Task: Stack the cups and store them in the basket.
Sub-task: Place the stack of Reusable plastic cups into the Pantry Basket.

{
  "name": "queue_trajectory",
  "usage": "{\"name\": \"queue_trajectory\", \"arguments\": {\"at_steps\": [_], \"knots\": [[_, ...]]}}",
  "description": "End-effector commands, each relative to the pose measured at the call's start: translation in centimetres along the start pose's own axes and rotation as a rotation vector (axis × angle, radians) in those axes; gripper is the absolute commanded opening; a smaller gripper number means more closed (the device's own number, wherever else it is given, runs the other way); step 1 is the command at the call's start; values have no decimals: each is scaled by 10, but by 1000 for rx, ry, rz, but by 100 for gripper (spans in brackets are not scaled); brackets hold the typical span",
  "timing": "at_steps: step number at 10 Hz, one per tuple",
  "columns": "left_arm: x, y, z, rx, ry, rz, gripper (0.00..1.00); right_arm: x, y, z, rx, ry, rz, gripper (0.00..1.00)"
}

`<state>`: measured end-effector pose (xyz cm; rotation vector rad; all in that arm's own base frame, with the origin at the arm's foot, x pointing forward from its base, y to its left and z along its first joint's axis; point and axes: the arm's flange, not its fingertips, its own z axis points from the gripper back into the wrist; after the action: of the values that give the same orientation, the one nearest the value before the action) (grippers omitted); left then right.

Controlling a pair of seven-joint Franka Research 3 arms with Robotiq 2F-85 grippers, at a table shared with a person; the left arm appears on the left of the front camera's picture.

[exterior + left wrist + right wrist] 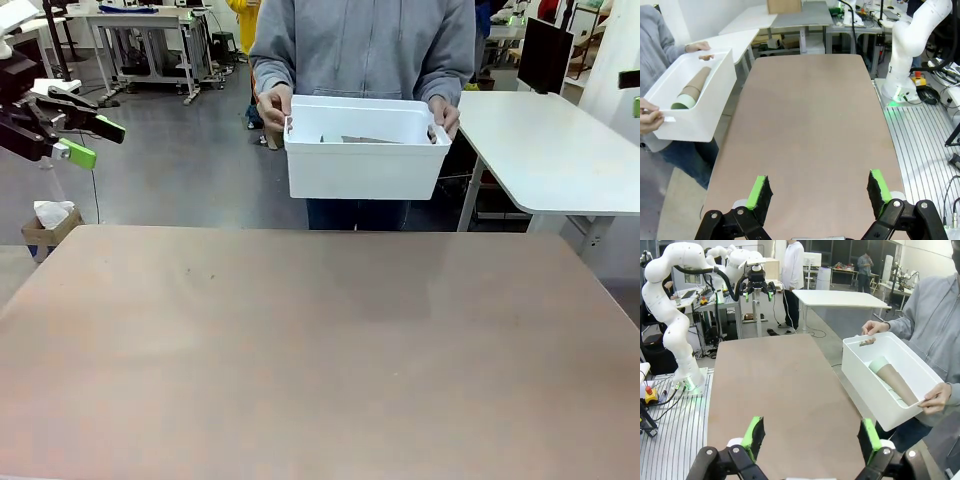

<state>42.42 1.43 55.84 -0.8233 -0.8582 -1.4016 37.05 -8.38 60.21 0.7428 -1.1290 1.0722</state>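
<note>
Both claws stand apart and empty: the left claw (820, 192) and right claw (810, 440) hang above the bare desk (320, 340). The stacked cups (892, 377) lie inside the basket (362, 165), held off the desk's far edge in the person's hands (272, 105). Judging by this, storage looks done, so the arms had best hold clear while the basket goes.
</note>
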Motion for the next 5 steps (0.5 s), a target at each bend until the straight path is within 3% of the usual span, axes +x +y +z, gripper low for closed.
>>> {"name": "queue_trajectory", "arguments": {"at_steps": [1,5], "knots": [[1,-2,1,-7,6,-4,100,3,0,0,3,-17,13,100],[1,-2,1,-7,6,-4,100,3,0,0,3,-17,13,100]]}}
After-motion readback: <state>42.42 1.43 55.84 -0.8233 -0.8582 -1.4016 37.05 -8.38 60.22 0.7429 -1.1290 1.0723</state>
